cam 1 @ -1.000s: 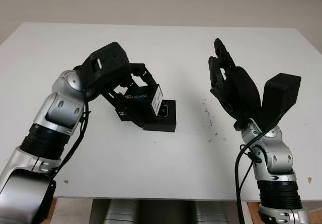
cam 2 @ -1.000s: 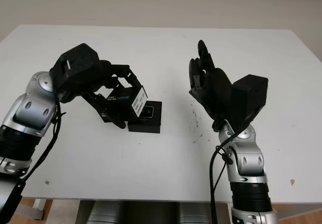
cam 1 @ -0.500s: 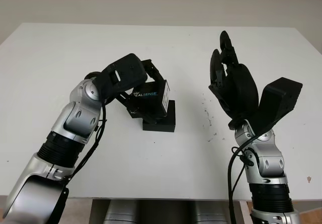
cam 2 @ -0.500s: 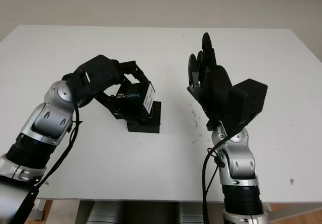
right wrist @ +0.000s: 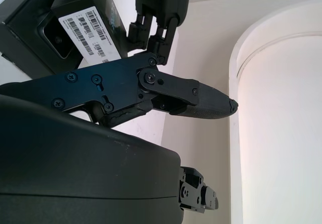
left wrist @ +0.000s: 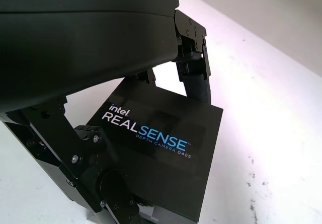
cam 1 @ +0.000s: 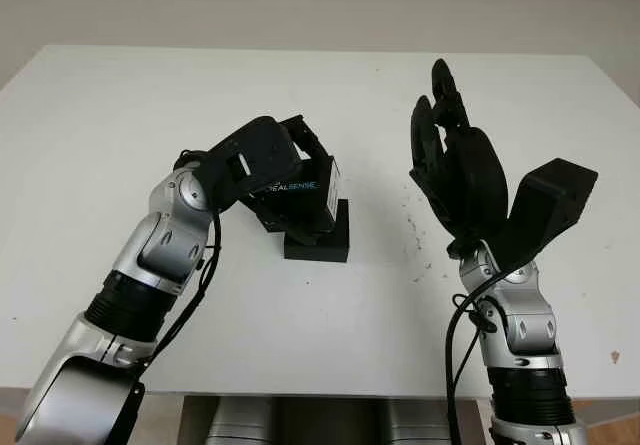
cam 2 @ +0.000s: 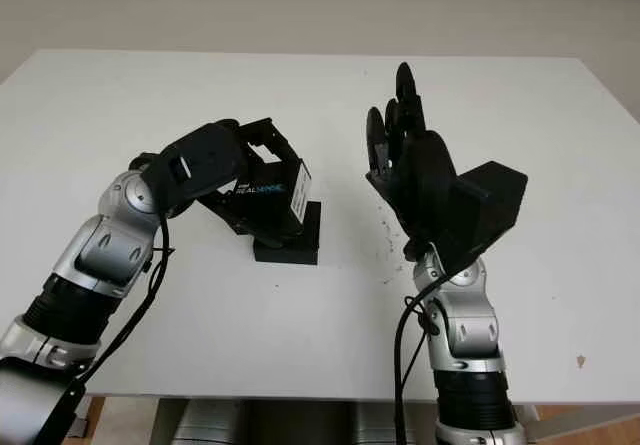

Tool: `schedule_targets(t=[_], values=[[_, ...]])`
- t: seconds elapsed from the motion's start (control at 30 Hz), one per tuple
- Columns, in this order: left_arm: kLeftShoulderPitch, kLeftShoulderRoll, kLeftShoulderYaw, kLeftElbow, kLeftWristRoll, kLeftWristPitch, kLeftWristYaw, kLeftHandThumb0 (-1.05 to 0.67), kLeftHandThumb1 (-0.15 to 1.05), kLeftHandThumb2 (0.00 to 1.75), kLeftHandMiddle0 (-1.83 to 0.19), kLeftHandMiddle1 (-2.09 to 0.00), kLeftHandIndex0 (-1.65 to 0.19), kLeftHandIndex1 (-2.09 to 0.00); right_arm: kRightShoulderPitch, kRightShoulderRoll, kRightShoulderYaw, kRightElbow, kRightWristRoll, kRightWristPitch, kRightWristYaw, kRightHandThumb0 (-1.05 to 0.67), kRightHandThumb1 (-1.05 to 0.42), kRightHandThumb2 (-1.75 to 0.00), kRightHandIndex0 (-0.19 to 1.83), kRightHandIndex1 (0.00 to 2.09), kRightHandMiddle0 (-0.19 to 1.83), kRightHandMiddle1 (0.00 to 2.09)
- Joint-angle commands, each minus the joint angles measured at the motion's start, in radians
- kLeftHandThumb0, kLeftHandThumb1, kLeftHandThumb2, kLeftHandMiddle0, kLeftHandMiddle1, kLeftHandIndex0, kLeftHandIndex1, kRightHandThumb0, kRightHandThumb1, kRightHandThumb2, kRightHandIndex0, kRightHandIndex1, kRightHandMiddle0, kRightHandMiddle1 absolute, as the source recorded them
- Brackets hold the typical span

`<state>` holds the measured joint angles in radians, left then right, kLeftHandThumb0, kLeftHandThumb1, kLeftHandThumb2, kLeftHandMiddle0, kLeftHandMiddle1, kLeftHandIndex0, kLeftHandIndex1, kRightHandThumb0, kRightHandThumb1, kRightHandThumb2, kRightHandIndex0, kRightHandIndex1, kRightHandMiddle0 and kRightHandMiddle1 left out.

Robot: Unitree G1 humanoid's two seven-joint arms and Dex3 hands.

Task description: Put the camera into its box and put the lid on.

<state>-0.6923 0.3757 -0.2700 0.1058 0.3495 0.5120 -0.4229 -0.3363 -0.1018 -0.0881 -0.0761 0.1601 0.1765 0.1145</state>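
Left eye view: the lid [cam 1: 302,188], a black cover printed with the RealSense name, is gripped by the left robot hand [cam 1: 272,165] and held tilted over the box [cam 1: 320,239], which sits on the white tabletop [cam 1: 120,115] near its middle. The lid's lower edge appears to touch or nearly touch the box's left side, while its labelled end is raised toward the right. In the right wrist view a camera [right wrist: 56,36] is seen seated in the box's open end. The right robot hand [cam 1: 450,160] is held up well to the right of the box, open and holding nothing.

The step in hand is judged to be the closing: the camera seems already stowed, and the lid is not yet seated. For the next move, the lid would need to be levelled, squared with the box's outline and lowered until flush. A skewed descent could jam a corner or push the unsecured box across the tabletop.
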Motion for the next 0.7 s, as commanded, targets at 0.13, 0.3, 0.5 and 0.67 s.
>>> schedule_targets(t=[0.13, 0.3, 0.5, 0.67], values=[[-0.017, 0.003, -0.002, -0.005, -0.014, 0.088, -0.049, -0.13, 0.89, 0.05, -0.44, -1.51, -0.35, -1.57, -0.001, 0.002, 0.002, 0.002, -0.007, -0.023, -0.002, -0.66, -1.05, -0.6, -0.15, 0.05, -0.11, 0.07], [-0.04, 0.008, -0.009, -0.008, -0.009, 0.176, -0.086, -0.14, 0.88, 0.05, -0.46, -1.5, -0.4, -1.58, -0.006, -0.003, 0.005, 0.012, -0.013, -0.029, 0.004, -0.67, -1.05, -0.6, -0.17, 0.04, -0.14, 0.06], [-0.052, -0.001, -0.012, -0.012, -0.016, 0.257, -0.099, -0.15, 0.87, 0.05, -0.47, -1.51, -0.4, -1.56, -0.011, 0.004, 0.012, 0.015, -0.02, -0.034, 0.0, -0.67, -1.05, -0.61, -0.17, 0.04, -0.11, 0.07], [-0.052, -0.006, -0.022, -0.015, -0.018, 0.268, -0.095, -0.16, 0.87, 0.05, -0.45, -1.51, -0.38, -1.56, -0.007, 0.012, 0.009, 0.011, -0.015, -0.033, -0.008, -0.67, -1.05, -0.57, -0.16, 0.05, -0.12, 0.07]])
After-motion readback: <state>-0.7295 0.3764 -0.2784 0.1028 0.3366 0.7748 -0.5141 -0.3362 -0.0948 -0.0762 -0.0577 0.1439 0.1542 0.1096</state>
